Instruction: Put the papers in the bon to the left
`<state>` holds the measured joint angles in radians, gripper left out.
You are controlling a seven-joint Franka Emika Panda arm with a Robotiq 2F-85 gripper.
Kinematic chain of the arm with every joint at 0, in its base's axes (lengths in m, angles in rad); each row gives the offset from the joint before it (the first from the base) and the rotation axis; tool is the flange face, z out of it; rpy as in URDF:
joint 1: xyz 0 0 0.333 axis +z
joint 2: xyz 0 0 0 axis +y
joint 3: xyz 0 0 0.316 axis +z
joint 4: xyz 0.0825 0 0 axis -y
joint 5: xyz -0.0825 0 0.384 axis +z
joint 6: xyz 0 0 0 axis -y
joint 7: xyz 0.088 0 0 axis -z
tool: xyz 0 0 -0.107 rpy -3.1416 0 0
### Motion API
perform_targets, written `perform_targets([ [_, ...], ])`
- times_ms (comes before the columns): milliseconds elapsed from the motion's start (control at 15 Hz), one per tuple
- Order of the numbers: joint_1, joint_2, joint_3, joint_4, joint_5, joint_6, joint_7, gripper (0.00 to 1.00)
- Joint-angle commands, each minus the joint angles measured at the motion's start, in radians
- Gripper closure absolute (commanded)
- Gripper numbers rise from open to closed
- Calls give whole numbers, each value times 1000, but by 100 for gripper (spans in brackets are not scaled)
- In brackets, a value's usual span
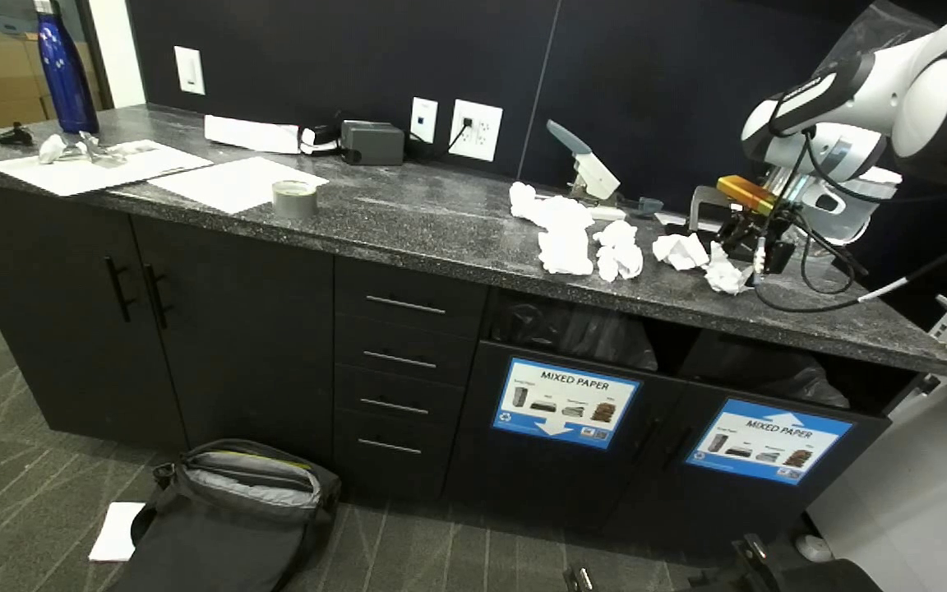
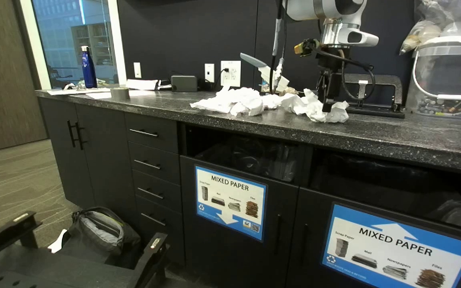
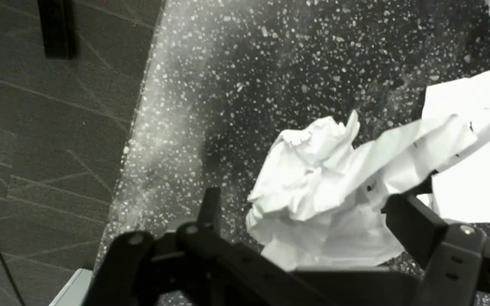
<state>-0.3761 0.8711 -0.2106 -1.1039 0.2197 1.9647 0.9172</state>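
One arm (image 1: 893, 90) reaches down, jaws parted over crumpled paper (image 3: 313, 182)

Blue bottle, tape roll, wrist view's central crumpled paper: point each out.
Blue bottle (image 1: 65, 74): in an exterior view, on its body.
Tape roll (image 2: 120, 94): in an exterior view, on its outer side.
Crumpled paper (image 3: 319, 189): in the wrist view, creased middle.

White arm (image 1: 889, 90) — black gripper (image 3: 302, 202) — looping black cables (image 1: 810, 310)
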Motion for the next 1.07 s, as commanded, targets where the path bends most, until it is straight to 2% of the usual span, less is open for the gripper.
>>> perform_targets([
  [0,-40,57,37,94,45,-71,-51,0],
  [67,-44,64,45,96,49,-77,-68,7],
  [133,-47,57,59,69,42,-64,-93,27],
  [400,-37,23,72,-17,13,-34,-195,58],
  [667,-4,-60,36,-137,-48,20,-269,88],
  [1000,45,-207,3,-374,-204,56,-367,88],
])
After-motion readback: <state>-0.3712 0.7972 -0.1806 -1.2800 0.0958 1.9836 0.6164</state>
